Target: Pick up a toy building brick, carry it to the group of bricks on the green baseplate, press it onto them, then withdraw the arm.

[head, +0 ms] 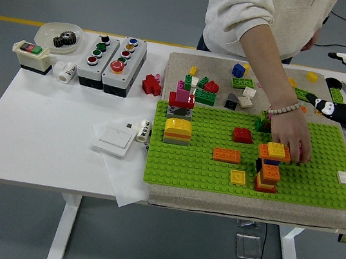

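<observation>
The green baseplate (321, 184) lies on a beige mat and carries a tower of orange, blue and yellow bricks (269, 173). A person's hand (291, 135) reaches from the far side down to the plate just right of the tower; a bit of a magenta brick (300, 151) shows under its fingers. My right hand (332, 110) hovers at the mat's back right corner, apart from the tower, its black fingers stretched out and holding nothing. The left arm is out of the picture.
On the plate also sit a red brick (242, 135), an orange brick (226, 154), a yellow-topped stack (177, 130), a red-magenta stack (182, 101) and a white brick (345, 177). Loose bricks (242, 83) lie behind. Button boxes (112, 55) and a switch plate (114, 139) stand left.
</observation>
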Robot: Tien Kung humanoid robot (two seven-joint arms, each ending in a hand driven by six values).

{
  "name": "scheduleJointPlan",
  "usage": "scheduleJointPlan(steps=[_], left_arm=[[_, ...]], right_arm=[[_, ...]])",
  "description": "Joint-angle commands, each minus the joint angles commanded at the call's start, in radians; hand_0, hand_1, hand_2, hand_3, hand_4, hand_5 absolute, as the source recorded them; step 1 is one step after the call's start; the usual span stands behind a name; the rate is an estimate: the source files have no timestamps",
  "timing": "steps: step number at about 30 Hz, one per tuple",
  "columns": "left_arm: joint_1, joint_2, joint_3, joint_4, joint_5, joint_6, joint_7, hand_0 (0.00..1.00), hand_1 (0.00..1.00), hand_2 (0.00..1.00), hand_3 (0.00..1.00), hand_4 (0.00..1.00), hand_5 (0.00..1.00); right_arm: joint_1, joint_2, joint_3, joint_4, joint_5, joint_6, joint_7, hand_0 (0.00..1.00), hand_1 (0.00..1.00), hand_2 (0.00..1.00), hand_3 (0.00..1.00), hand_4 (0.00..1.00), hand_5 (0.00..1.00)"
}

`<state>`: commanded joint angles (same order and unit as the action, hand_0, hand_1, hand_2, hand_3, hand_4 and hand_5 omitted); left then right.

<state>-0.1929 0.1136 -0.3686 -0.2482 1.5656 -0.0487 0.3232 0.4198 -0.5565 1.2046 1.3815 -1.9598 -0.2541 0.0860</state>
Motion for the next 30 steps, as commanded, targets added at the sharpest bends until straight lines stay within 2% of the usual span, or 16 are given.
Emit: scheduleJointPlan(steps=[2, 9, 17, 23, 30], left_arm=[[-0.001, 0.000, 0.001, 0.000, -0.002, 0.000, 0.000, 0.549, 0.606, 0.678, 0.606, 0.640, 0.735], [-0.001, 0.001, -0.002, 0.000, 0.005, -0.003, 0.001, 0.550, 0.606, 0.679, 0.605, 0.638, 0.733], [0.003, 0.003, -0.005, 0.002, 0.010, -0.002, 0.001, 0.549, 0.605, 0.678, 0.605, 0.639, 0.733], [0.002, 0.003, -0.004, 0.001, 0.006, 0.001, 0.002, 0.550, 0.607, 0.678, 0.605, 0.638, 0.733], [-0.003, 0.001, 0.004, -0.001, -0.007, 0.002, -0.001, 0.550, 0.608, 0.680, 0.605, 0.637, 0.734]], right_arm=[[0.004, -0.004, 0.004, -0.015, 0.003, 0.007, 0.000, 0.726, 0.736, 0.809, 0.841, 0.896, 0.589], [0.037, -0.045, 0.024, -0.143, -0.003, 0.075, 0.021, 0.719, 0.728, 0.809, 0.833, 0.889, 0.590], [0.041, -0.064, 0.043, -0.239, -0.007, 0.114, 0.025, 0.716, 0.728, 0.808, 0.827, 0.888, 0.587], [0.051, -0.074, 0.017, -0.303, -0.013, 0.151, 0.078, 0.712, 0.726, 0.801, 0.811, 0.881, 0.585], [0.067, -0.078, -0.036, -0.342, -0.031, 0.194, 0.145, 0.707, 0.725, 0.796, 0.795, 0.876, 0.574]])
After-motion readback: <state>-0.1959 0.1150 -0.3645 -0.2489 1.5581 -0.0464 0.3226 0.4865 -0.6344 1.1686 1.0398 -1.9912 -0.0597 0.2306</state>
